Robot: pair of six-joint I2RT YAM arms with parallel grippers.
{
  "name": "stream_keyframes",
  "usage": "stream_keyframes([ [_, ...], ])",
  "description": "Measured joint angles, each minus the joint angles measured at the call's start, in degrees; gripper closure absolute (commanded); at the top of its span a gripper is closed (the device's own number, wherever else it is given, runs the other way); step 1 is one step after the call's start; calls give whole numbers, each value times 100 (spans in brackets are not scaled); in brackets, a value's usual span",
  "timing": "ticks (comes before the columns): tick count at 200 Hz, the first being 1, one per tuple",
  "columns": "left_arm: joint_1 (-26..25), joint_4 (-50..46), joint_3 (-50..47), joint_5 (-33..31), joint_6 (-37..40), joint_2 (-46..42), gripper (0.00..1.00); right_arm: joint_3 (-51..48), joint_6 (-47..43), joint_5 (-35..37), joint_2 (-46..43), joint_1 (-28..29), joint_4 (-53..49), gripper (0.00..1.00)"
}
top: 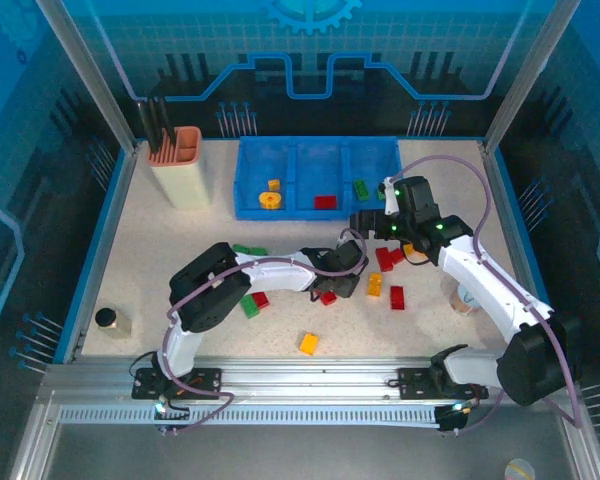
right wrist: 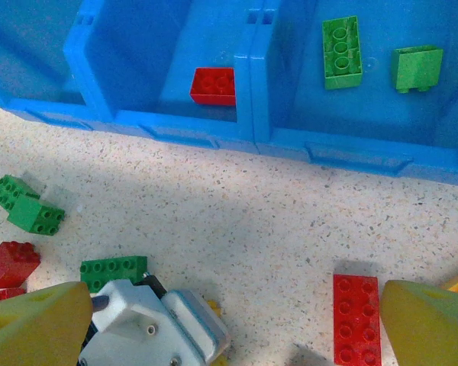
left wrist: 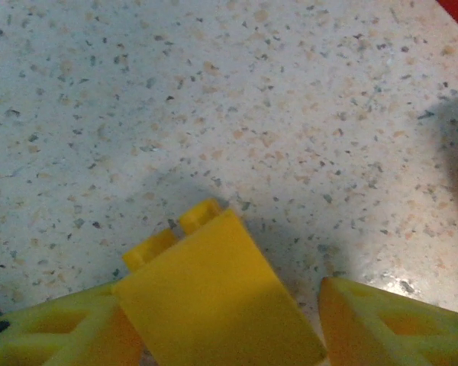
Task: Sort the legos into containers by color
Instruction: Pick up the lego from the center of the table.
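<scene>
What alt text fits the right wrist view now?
Blue tray ahead: one red brick in its middle compartment, two green bricks in the right one. Loose red and green bricks lie on the speckled table below, the tool's yellow fingers wide apart.

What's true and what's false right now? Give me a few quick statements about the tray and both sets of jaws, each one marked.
1. The middle compartment of the tray holds one red brick. True.
2. The right compartment holds yellow bricks. False: it holds two green bricks.
3. A yellow brick sits between the left jaws. True.
4. The right jaws are clamped on a red brick. False: they stand wide open, gripping nothing; a long red brick lies on the table beneath them.
5. The yellow ring lies on the table. False: it is in the left compartment.
</scene>
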Motion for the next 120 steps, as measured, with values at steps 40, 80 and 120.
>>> stream_keyframes([
  [40, 11, -22, 31, -116, -9, 22, 69, -74, 0, -11, 0, 0, 42, 2],
  [80, 55, 197, -378, -133, -42, -291, 73, -149, -28, -33, -28, -9, 42, 1],
  [120, 382, 179, -669, -284, 31, -1329, 73, -361, -72, -61, -208, -125, -61, 1],
])
